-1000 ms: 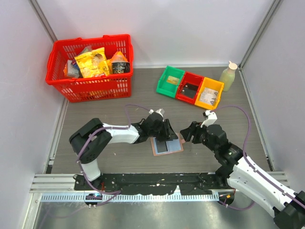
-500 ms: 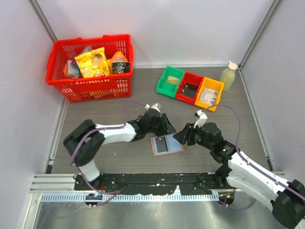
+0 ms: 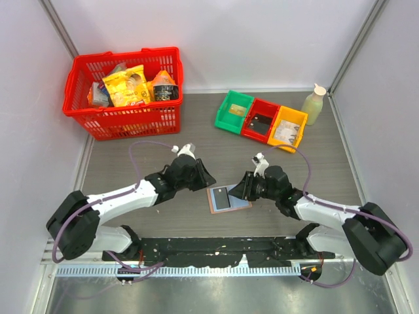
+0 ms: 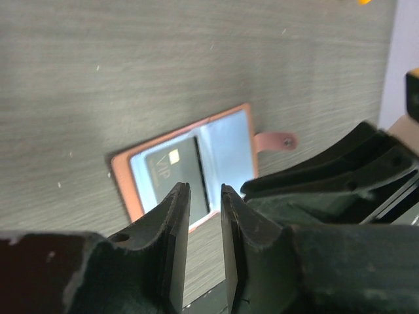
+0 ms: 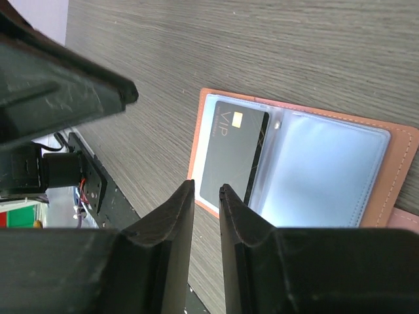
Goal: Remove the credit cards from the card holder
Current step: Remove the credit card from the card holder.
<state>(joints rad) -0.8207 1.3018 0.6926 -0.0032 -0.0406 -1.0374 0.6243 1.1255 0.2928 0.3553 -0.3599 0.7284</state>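
Card holder (image 3: pixel 237 203) lies open and flat on the surface (image 3: pixel 150 150), lower middle of the top view, between the two end effectors.

- Left end effector (image 3: pixel 207 180): fingers nearly closed, only a narrow slit, nothing in it. It sits just off the holder's upper-left corner in the top view. In the left wrist view (image 4: pixel 201 190) the fingertips frame the holder's near edge. It is well above the surface.
- Right end effector (image 3: pixel 244 190): same state, thin gap, holding nothing. In the top view its tip overlaps the holder's upper-right part. In the right wrist view (image 5: pixel 206 186) the tips point at the holder's left edge. Contact: cannot tell.
- Credit card (image 5: pixel 232 150): only one is visible, dark, "VIP" print and a gold chip. It is seated in the pocket in the holder's left half in the top view.
- The other half shows only pale blue lining (image 5: pixel 321 167). Snap tab (image 4: pixel 272 139) sticks out flat on the side away from the card.

Further out in the top view:
- Red basket (image 3: pixel 124 121), upper left, with snack packs (image 3: pixel 124 85) inside.
- Green bin (image 3: pixel 234 110), red bin (image 3: pixel 260 119) and yellow bin (image 3: pixel 288 127) in a row, upper right.
- Pale bottle (image 3: pixel 313 104) just right of the yellow bin, near the wall.
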